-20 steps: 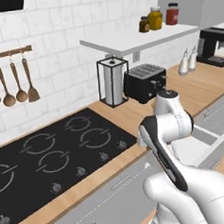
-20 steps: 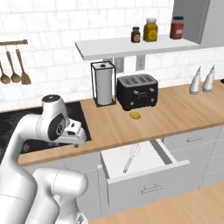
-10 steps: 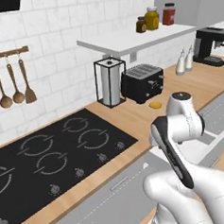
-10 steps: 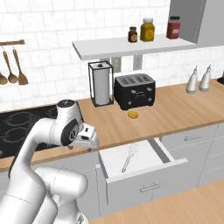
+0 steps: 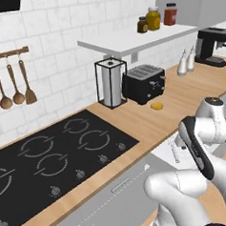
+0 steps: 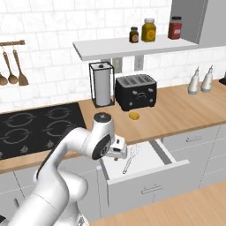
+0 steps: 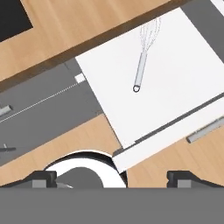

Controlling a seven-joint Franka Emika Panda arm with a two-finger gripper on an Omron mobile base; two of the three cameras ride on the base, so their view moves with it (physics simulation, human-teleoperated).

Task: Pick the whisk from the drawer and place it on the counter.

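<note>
The whisk lies flat in the open drawer, its thin wires toward the counter and its grey handle toward the drawer front. From the right base view, the whisk rests near the left of the drawer's white inside. My gripper hangs over the drawer's left end, beside the whisk and apart from it. In the hand view my gripper is open with nothing between its fingertips. Behind the arm in the left base view, a bit of the drawer shows.
On the counter sit a black toaster, a paper-towel holder, a small yellow lump and two bottles. The black cooktop is at the left. Wooden spoons hang on the wall. Jars stand on the shelf.
My arm has swung right and down, from in front of the cooktop's edge to over the left end of the open drawer. The whisk and drawer have not moved.
</note>
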